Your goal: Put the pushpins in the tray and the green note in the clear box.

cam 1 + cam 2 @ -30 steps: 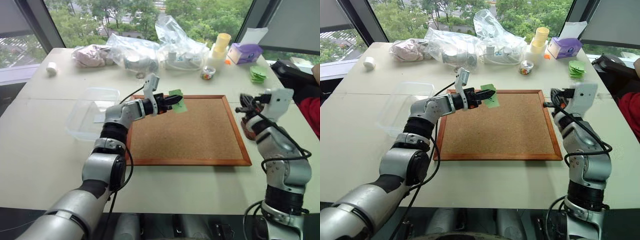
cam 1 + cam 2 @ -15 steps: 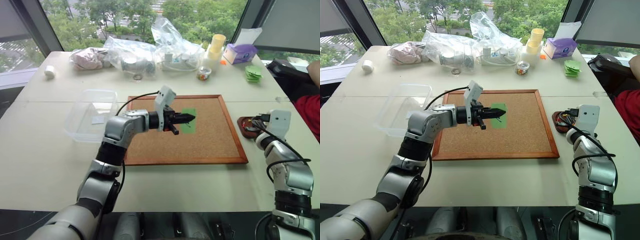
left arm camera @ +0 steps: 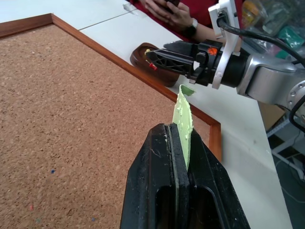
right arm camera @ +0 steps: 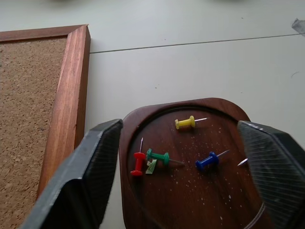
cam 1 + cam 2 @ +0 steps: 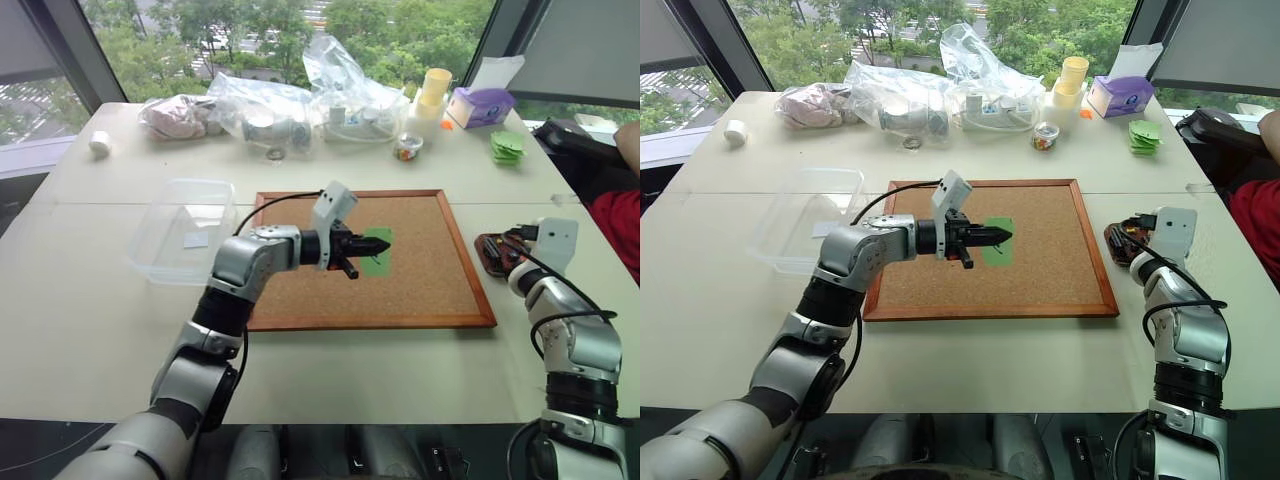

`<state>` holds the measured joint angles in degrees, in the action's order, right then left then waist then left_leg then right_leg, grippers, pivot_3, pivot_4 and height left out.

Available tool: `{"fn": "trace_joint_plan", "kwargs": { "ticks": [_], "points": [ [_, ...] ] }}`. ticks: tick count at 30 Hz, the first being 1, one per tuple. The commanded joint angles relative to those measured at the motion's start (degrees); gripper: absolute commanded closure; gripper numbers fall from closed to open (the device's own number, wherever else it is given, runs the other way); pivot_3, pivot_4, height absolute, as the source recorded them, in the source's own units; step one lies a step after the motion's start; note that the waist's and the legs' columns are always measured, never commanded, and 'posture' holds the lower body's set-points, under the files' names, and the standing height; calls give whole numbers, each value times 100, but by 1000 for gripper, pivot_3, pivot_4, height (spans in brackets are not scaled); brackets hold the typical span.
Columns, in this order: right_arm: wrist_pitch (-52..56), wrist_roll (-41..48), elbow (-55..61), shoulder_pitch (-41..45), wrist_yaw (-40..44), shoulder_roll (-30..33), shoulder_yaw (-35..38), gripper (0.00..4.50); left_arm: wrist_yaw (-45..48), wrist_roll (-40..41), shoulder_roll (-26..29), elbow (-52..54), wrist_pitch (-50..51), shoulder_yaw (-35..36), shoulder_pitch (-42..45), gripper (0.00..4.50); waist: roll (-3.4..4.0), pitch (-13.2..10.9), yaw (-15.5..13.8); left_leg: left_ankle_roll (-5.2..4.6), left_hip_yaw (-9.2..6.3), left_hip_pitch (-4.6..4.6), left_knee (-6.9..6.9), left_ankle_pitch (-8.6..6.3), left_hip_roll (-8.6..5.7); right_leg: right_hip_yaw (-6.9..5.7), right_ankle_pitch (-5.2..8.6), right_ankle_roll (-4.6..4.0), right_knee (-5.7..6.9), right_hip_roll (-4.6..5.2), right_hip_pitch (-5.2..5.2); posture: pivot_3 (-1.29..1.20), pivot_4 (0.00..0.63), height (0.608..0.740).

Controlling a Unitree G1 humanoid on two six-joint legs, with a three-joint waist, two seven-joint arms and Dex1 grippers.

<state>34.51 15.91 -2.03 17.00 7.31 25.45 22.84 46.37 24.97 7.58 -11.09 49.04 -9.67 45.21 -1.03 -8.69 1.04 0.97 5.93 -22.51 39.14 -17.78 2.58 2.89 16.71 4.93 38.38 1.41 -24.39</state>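
Observation:
My left gripper (image 5: 362, 245) is shut on the pale green note (image 5: 379, 250), holding it just above the middle of the cork board (image 5: 420, 290). The wrist view shows the note (image 3: 183, 114) pinched upright between the black fingers (image 3: 159, 162). The clear box (image 5: 160, 255) stands left of the board. At the board's right edge, my right gripper (image 4: 178, 129) hangs open over the reddish-brown tray (image 4: 190, 200). Several pushpins lie in the tray: yellow (image 4: 185, 123), red (image 4: 138, 164), green (image 4: 159, 156) and blue (image 4: 208, 161).
Clear plastic bags (image 5: 300, 100), stacked cups (image 5: 436, 95), a purple box (image 5: 485, 105) and a pile of bright green notes (image 5: 506, 147) line the table's far side. A white roll (image 5: 102, 142) sits far left. A person (image 5: 625, 190) sits at the right.
My left gripper has come back from the board's far edge to its middle, still holding the note. My right gripper has sunk to the tray and opened.

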Motion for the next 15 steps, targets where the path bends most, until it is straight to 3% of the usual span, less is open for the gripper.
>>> {"fn": "trace_joint_plan", "kwargs": {
  "ticks": [1,15],
  "points": [
    [-170,37,66,103,-35,40,160,21,-39,85,-2,166,-70,142,89,4500,0,0,-1,0,0,0,0,0,0,0,0,0,0,0,0,0,150,738],
    [-485,621,230,338,-310,-191,739,21,-134,120,76,73,-109,299,83,4500,1,0,-2,0,1,0,0,0,0,1,0,0,0,2,0,0,150,738]
  ]
}}
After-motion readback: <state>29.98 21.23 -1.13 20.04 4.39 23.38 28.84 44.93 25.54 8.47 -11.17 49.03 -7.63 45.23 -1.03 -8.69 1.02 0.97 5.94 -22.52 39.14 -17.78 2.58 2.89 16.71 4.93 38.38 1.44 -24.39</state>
